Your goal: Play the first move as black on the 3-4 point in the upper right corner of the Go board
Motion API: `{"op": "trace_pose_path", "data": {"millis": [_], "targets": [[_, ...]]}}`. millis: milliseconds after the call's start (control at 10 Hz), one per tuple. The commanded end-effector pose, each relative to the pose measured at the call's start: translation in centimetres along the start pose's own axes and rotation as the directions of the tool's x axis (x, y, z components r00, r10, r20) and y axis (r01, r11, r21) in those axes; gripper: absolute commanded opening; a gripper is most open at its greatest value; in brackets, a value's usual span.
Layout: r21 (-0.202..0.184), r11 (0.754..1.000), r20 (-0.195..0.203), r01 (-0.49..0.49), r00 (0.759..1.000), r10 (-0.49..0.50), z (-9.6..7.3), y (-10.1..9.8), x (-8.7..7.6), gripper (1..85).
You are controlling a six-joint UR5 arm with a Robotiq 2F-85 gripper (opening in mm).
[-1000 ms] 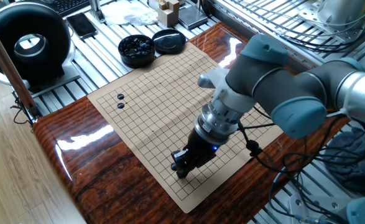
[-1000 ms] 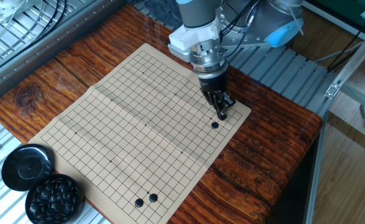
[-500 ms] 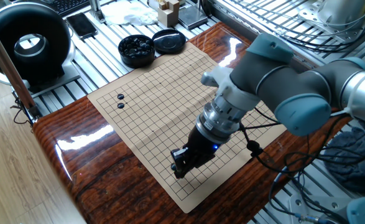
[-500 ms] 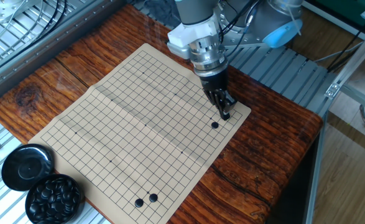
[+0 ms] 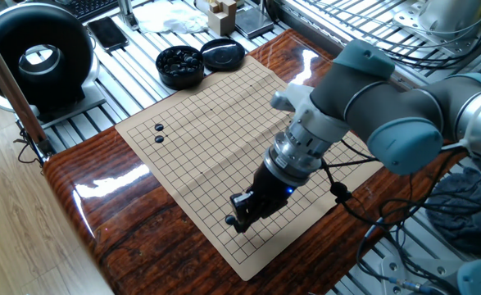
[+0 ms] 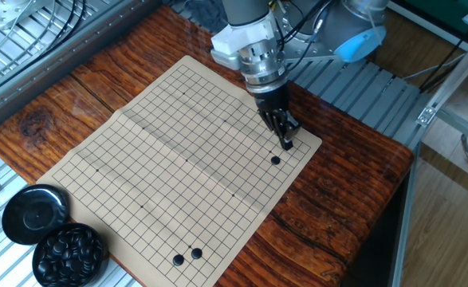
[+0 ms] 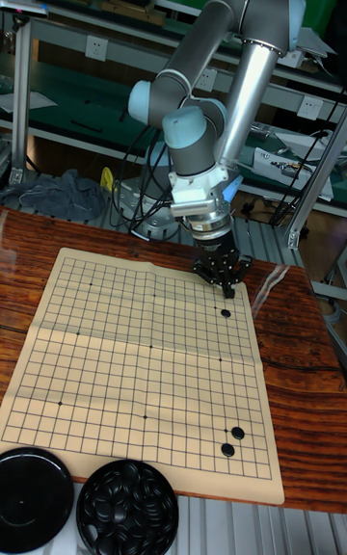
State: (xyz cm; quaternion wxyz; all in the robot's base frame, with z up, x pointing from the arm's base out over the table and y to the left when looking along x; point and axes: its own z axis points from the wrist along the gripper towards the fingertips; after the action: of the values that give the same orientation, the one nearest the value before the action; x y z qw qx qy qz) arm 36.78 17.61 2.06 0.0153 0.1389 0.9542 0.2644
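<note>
The tan Go board (image 5: 207, 139) (image 6: 162, 151) (image 7: 125, 353) lies on the wooden table. One black stone (image 6: 276, 160) (image 7: 226, 313) (image 5: 230, 220) rests on a grid point near the board's upper right corner as the tall fixed view shows it. My gripper (image 6: 285, 143) (image 7: 224, 287) (image 5: 242, 221) hangs just above and beside that stone without touching it. Its fingers are closed with nothing between them.
Two more black stones (image 5: 159, 133) (image 6: 186, 257) (image 7: 232, 441) sit together near the lower right corner. A black bowl of stones (image 5: 180, 65) (image 6: 69, 255) (image 7: 126, 521) and its lid (image 5: 223, 54) (image 6: 33, 213) (image 7: 34, 500) stand off the board's end. The table edge is close beside the gripper.
My gripper has lifted slightly up and away from the stone near the corner. The stone stays where it lay.
</note>
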Motion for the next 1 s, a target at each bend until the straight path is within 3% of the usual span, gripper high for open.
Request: {"op": "trace_pose_path", "data": {"millis": [0, 900], "targets": [[-0.013, 1.0, 0.025, 0.0, 1.0, 0.0, 0.1, -0.1, -0.8, 1.3], [0.028, 0.999, 0.027, 0.035, 0.999, -0.036, 0.4, -1.6, -0.9, 1.3]]}}
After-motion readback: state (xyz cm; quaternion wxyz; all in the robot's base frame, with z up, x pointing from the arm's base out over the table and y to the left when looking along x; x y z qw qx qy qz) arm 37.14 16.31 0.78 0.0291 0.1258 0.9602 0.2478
